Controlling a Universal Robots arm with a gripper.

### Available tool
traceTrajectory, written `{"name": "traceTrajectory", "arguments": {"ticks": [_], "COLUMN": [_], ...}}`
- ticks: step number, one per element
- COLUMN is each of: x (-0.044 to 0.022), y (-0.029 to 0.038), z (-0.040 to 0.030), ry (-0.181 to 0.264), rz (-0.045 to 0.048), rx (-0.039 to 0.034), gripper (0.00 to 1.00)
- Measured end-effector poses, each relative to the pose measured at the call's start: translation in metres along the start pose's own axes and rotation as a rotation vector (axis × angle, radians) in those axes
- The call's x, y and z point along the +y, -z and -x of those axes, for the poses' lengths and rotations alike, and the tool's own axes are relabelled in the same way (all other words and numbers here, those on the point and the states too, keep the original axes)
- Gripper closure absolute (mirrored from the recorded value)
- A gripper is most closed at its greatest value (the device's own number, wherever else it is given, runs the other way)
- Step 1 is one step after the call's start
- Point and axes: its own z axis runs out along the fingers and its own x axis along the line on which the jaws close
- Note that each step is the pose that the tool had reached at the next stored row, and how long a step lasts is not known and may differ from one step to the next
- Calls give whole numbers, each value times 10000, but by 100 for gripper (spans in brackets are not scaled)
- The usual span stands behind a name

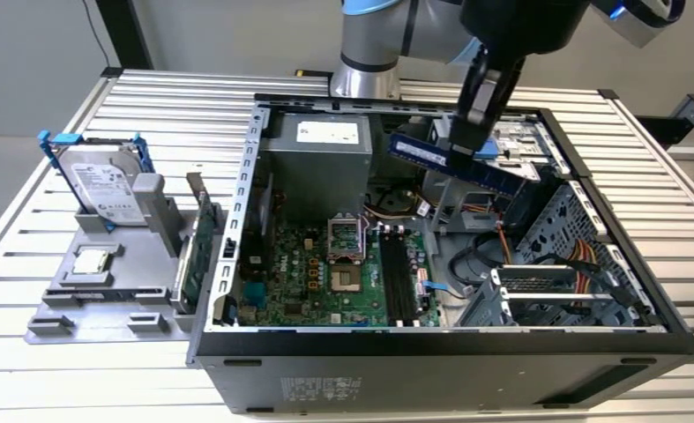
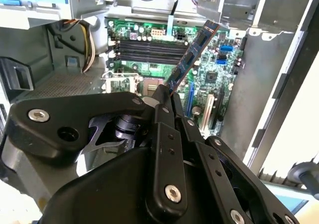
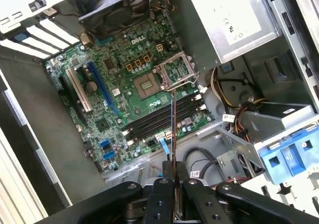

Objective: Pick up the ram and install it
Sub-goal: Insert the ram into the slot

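Ram [image 1: 421, 152] is in my gripper [image 1: 462, 154]. The two fingers are pressed tight on its flat sides. It hangs in the air high above the slots [image 1: 396, 282], well apart from them, and nothing but the fingers touches it. All the slots look bare to me, so I think the ram is picked up but not put in.

In the second wrist view the ram [image 2: 192, 59] sticks out past the gripper [image 2: 164, 95], with the slots [image 2: 144, 47] far below it. In the first wrist view I see the ram [image 3: 173, 134] by its thin edge, coming out of the gripper [image 3: 173, 176]. In that picture it cuts across the slots [image 3: 159, 119].

I think the job right now is to carry the ram over the slots. To do that well, I should go slow and keep my hold tight so the ram does not slip. From the exterior view the ram seems to lie at a slant to the slots. Its long edge should run the same way they do, and it should be level, not tipped. Wires [image 1: 502, 242] lie near the slots, on the exterior view's right of them. I must keep the ram off those. I cannot tell if the clips at the ends of the slots are open.
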Motion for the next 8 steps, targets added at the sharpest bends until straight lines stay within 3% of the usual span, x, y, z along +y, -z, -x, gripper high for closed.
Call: {"name": "traceTrajectory", "arguments": {"ticks": [8], "x": [0], "y": [0], "z": [1], "ry": [-844], "rz": [-13], "rx": [-5], "gripper": [100]}}
